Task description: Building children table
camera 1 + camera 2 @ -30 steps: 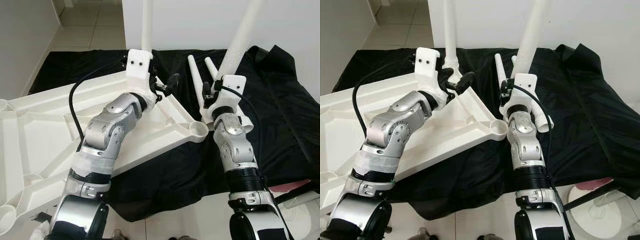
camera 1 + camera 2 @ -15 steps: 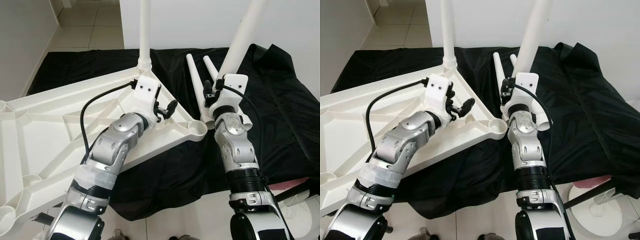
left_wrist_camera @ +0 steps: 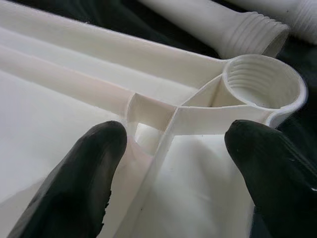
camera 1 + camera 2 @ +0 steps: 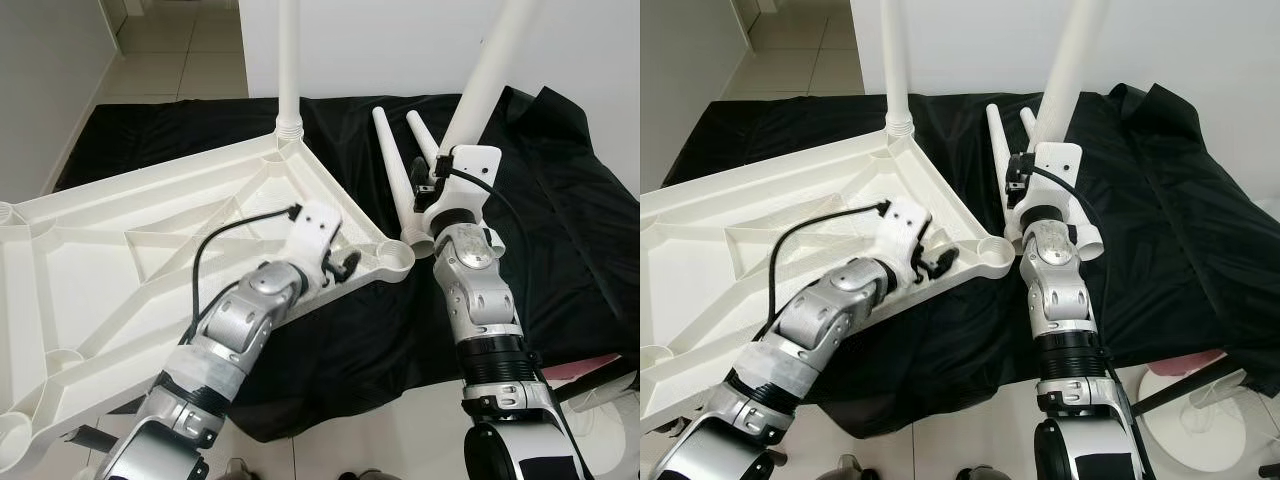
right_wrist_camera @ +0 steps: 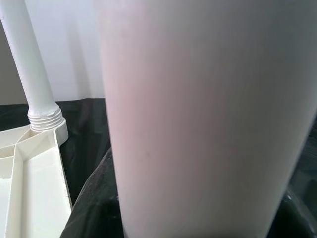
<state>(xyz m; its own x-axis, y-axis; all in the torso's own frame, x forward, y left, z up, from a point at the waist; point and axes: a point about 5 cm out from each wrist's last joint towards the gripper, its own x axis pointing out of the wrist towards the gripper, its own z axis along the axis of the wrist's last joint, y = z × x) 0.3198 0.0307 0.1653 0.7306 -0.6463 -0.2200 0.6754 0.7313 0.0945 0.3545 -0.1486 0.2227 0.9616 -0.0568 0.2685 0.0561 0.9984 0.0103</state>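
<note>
A black cloth point(image 4: 560, 200) covers the work table under my upturned tabletop point(image 4: 120, 260). My left end effector point(image 4: 343, 268), fingers spread, hovers beside the empty threaded socket point(image 3: 265, 84), probably to steady it. My right end effector point(image 4: 437, 178) clamps a leg point(image 4: 490, 70), angled toward that socket.

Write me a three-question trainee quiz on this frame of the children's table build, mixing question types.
1. True or false: a leg already stands upright in the far corner of the tabletop.
2. What does the right gripper hold? A) a tilted white leg B) the black cloth C) nothing
3. Fill in: the left gripper sits open beside the empty threaded ____ at the near corner.

Key: 1 true; 2 A; 3 socket.
</note>
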